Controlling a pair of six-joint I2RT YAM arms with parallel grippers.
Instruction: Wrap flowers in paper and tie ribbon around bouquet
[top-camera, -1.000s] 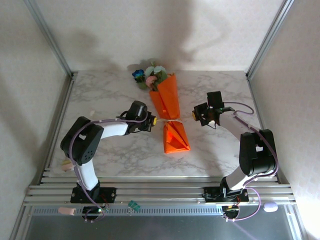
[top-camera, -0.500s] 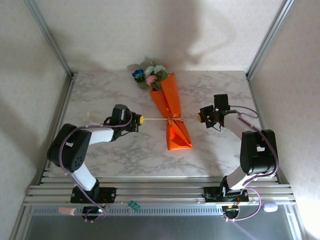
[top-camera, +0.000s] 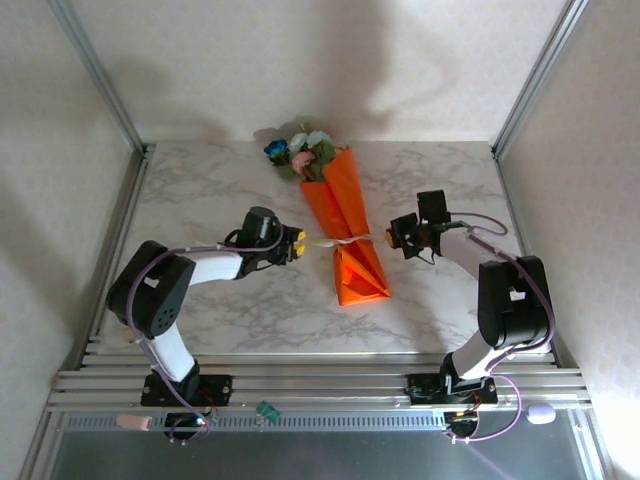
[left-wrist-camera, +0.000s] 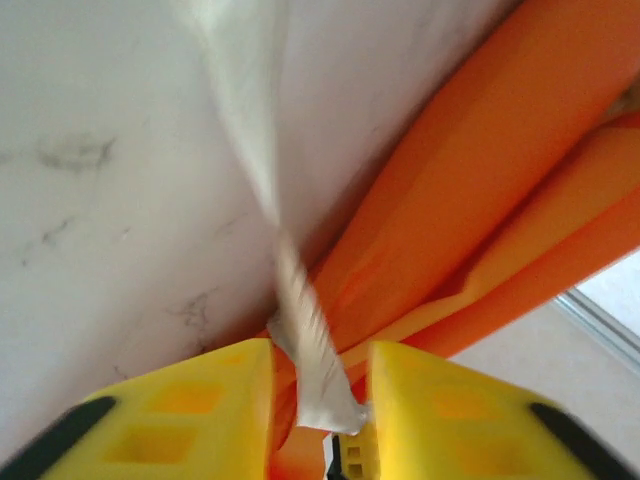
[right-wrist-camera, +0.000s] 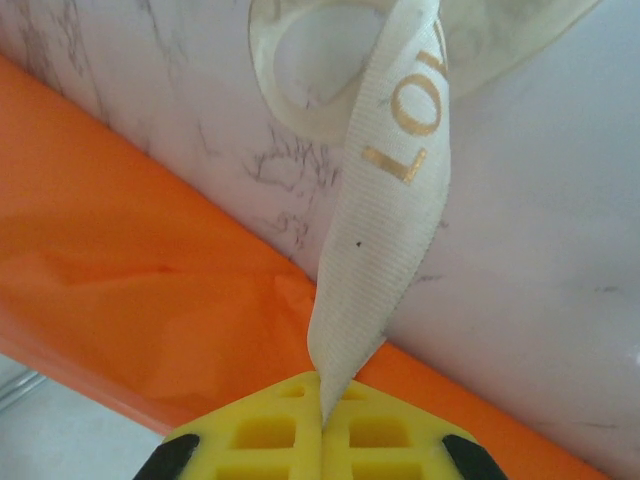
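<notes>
Centrally on the marble tabletop (top-camera: 200, 200) lay the bouquet (top-camera: 343, 215), its flowers (top-camera: 298, 152) towards the far edge and the orange paper (top-camera: 358, 280) flaring again at the near end. The ribbon (top-camera: 340, 242) crossed its pinched waist and ran out to either side.

Left pincer (top-camera: 298, 245): just beside the bouquet's left flank, jaws apart, with the twisted ribbon end lying loose in the gap between them. Right pincer (top-camera: 395, 235): near the right flank, jaws closed on the other ribbon end.

Handling (a judgement): the ribbon looked thin, soft and very light. It would likely twist, go slack and slip from a loose hold, so it was best taken flat across its width, close to the end. The paper seemed thin and springy, easily creased. The whole bundle was probably light enough to slide under a lopsided pull.

Views compared: the overhead camera gave the layout and both arms, but the ribbon was only a pale line. The left wrist camera showed the gap between the yellow fingers. The right wrist camera showed the woven texture, gold lettering (right-wrist-camera: 415, 120) and a slack loop resting on the marble beyond.
</notes>
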